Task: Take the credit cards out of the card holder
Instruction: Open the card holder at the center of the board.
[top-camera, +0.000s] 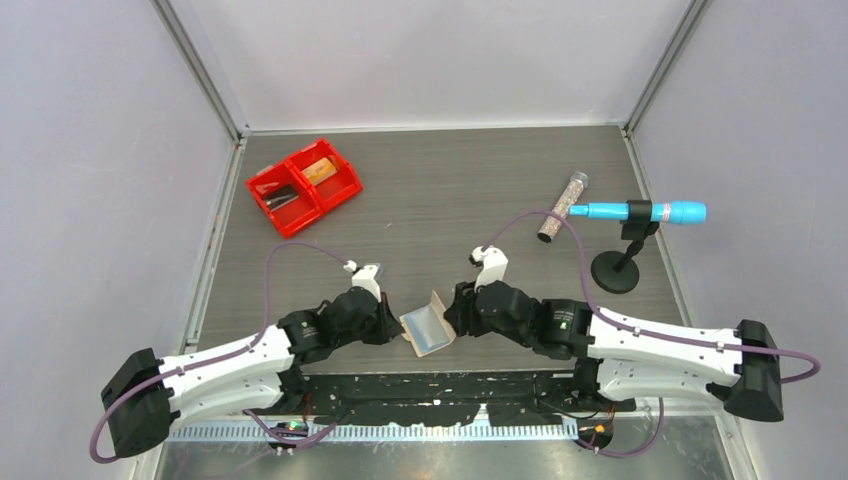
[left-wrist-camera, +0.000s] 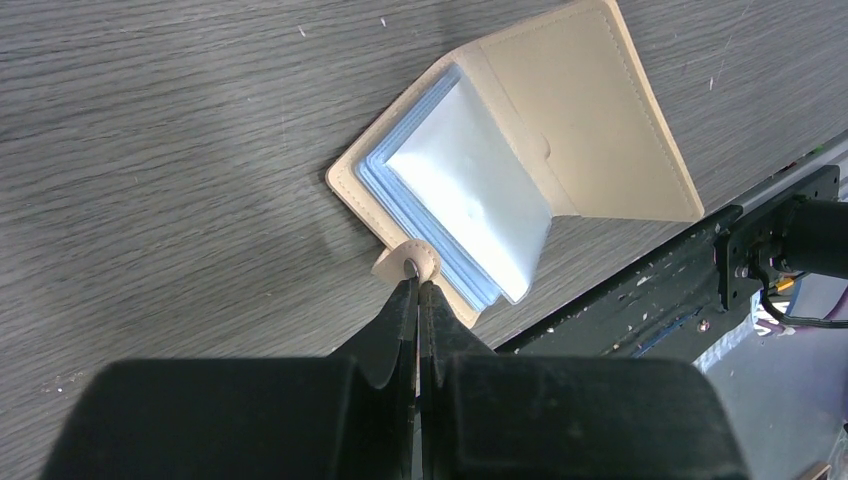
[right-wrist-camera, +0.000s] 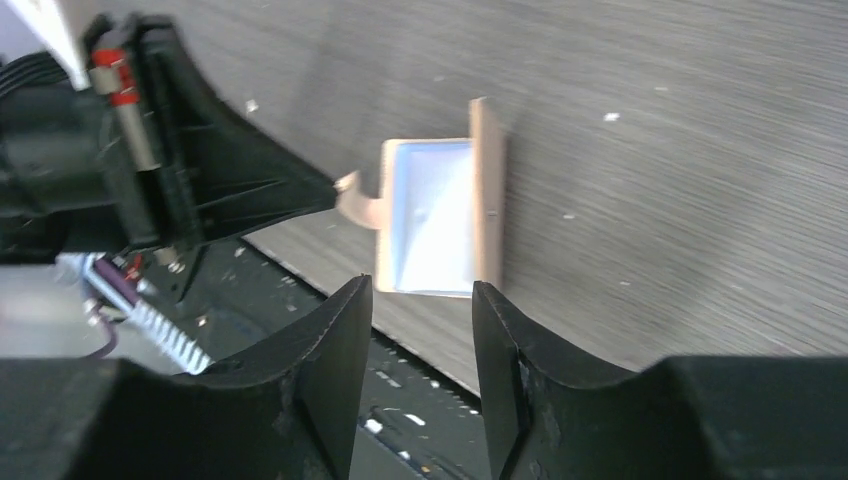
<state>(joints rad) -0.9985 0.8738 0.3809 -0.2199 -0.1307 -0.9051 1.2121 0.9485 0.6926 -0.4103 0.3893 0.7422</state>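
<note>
The tan card holder (top-camera: 425, 325) lies spread near the table's front edge, one flap (left-wrist-camera: 590, 120) raised and its pale blue-grey sleeves (left-wrist-camera: 470, 195) showing. No card can be made out in those sleeves. My left gripper (left-wrist-camera: 417, 285) is shut on the holder's small snap tab (left-wrist-camera: 405, 262). My right gripper (right-wrist-camera: 420, 292) hovers just to the right of the card holder (right-wrist-camera: 430, 215), open, with nothing between its fingers. A dark grey credit card (top-camera: 278, 192) lies in the left compartment of the red bin.
The red two-compartment bin (top-camera: 303, 185) stands at the back left, with an orange-brown item (top-camera: 322, 168) in its right compartment. A glittery tube (top-camera: 563, 207) and a blue tool (top-camera: 640, 212) on a black stand (top-camera: 615, 272) are at the right. A black rail (top-camera: 440, 385) runs along the front edge.
</note>
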